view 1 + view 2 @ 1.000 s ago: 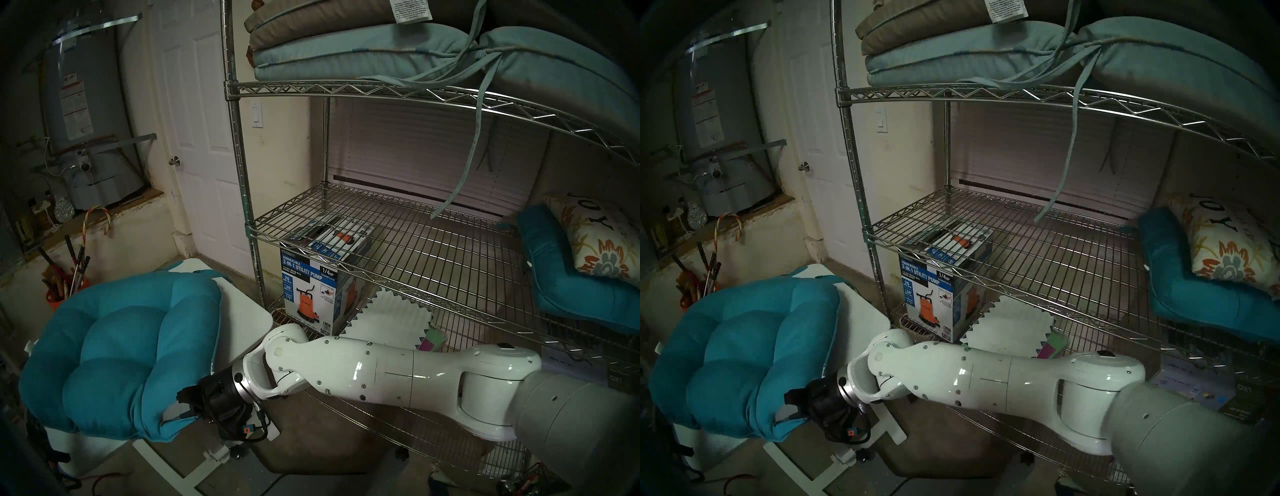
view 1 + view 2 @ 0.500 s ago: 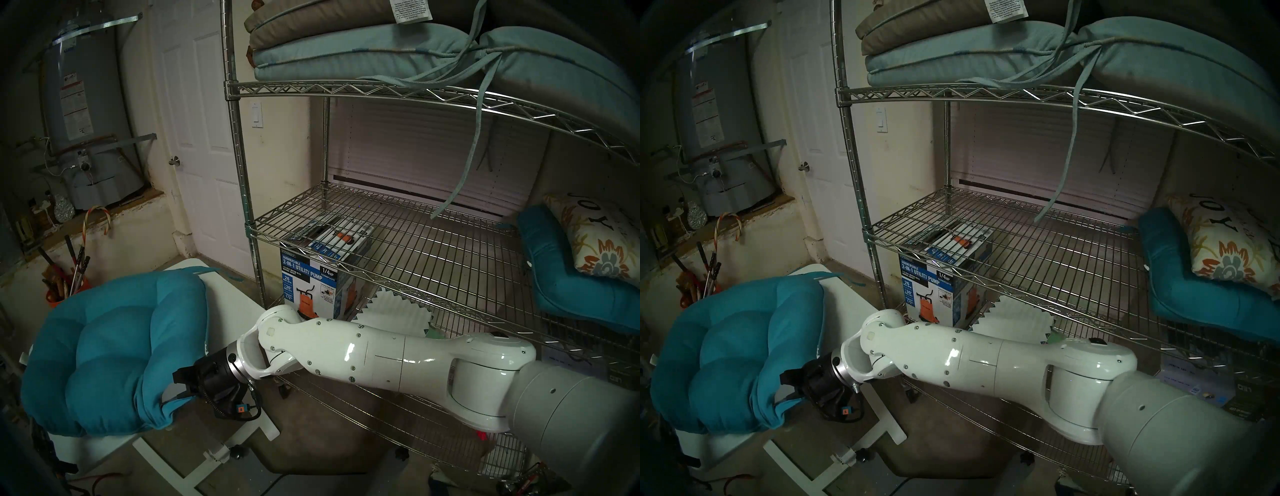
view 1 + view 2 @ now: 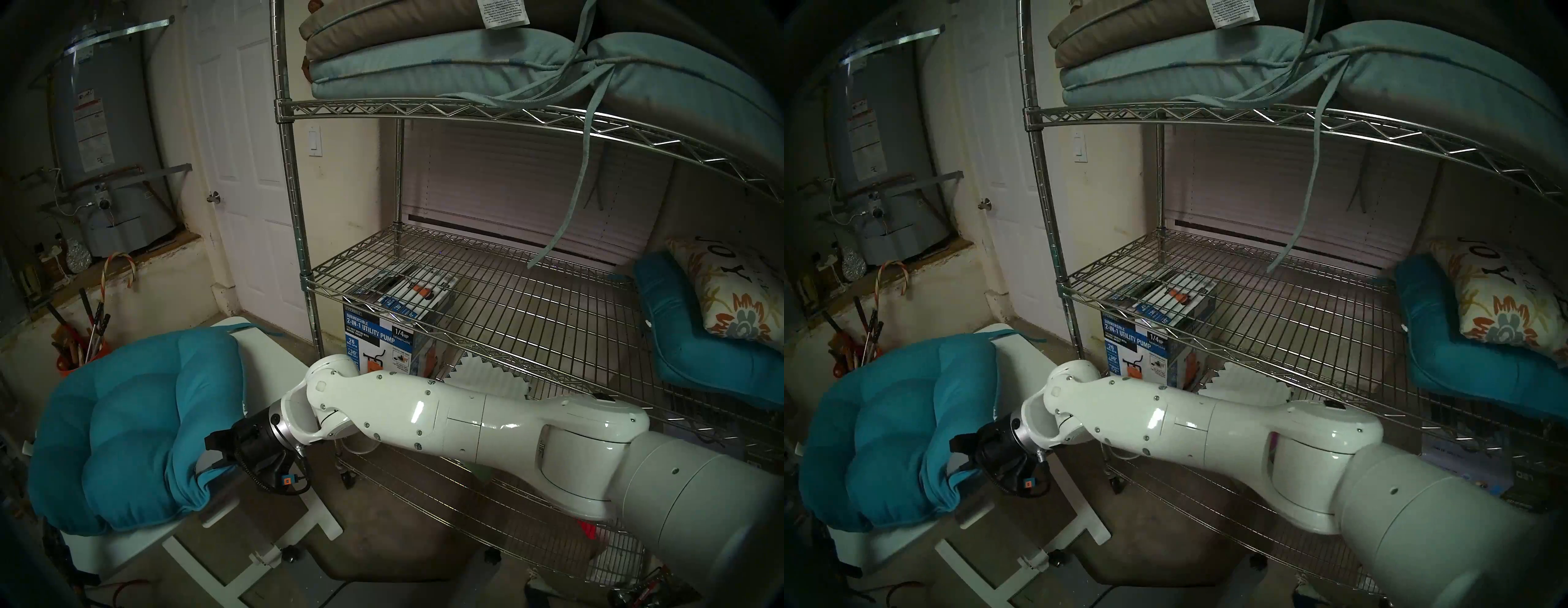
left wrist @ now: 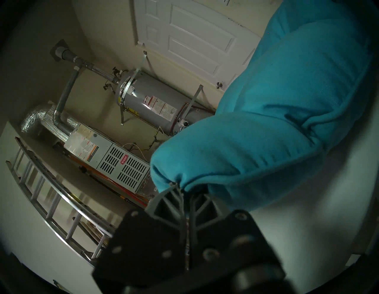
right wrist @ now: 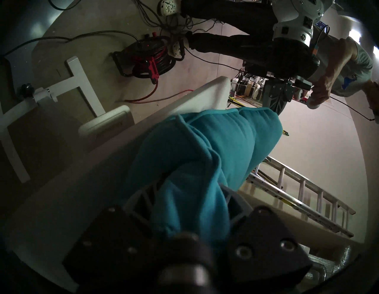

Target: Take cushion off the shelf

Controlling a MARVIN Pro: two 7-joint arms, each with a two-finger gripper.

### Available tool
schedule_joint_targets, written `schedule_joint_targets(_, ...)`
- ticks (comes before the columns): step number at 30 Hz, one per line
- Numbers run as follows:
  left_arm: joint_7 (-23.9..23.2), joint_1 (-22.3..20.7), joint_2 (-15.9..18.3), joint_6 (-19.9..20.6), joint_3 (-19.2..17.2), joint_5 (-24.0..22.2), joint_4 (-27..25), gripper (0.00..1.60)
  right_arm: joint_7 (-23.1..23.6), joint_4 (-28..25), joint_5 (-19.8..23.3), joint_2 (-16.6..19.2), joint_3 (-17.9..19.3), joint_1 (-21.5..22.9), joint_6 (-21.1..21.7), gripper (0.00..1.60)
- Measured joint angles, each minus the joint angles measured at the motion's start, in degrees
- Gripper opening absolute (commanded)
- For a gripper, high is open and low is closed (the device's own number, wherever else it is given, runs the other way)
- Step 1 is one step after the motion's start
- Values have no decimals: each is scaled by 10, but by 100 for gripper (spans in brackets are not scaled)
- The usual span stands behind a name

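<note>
Head stereo left view: teal cushion point(image 3: 127, 429) sits lower left of frame, bunched and bowed over the white table point(image 3: 280, 365), well clear of the shelf point(image 3: 488, 297) that fills centre and right. Right gripper point(image 3: 212, 456), at the end of the white arm reaching in from lower right, pinches the cushion's near corner; fabric gathers into its jaws. One thin teal tie trails over the table's far edge.

Right wrist view: right gripper point(image 5: 190, 197) has a thick fold of cushion point(image 5: 215, 143) clamped between its fingers point(image 5: 235, 197). Left gripper point(image 5: 276, 102) shows upper right, its fingertips at the cushion's far edge.

Left wrist view: left gripper point(image 4: 181, 185) pressed together on the cushion's seam edge; cushion point(image 4: 287, 102) swells away to upper right of frame.

Head views, right side: second teal cushion point(image 3: 695, 339), bent, on the middle tier with a floral pillow point(image 3: 738, 293) leaning on it. Pale blue-grey cushions point(image 3: 424, 63) stacked on the top tier. Pump box point(image 3: 382, 335) stands below the middle tier.
</note>
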Motion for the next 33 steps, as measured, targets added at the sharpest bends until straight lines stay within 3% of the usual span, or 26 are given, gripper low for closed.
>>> schedule_joint_targets(33, -17, -13, -3, 4, 9, -12, -25, 0, 12, 161, 1, -92, 1, 35, -5, 0)
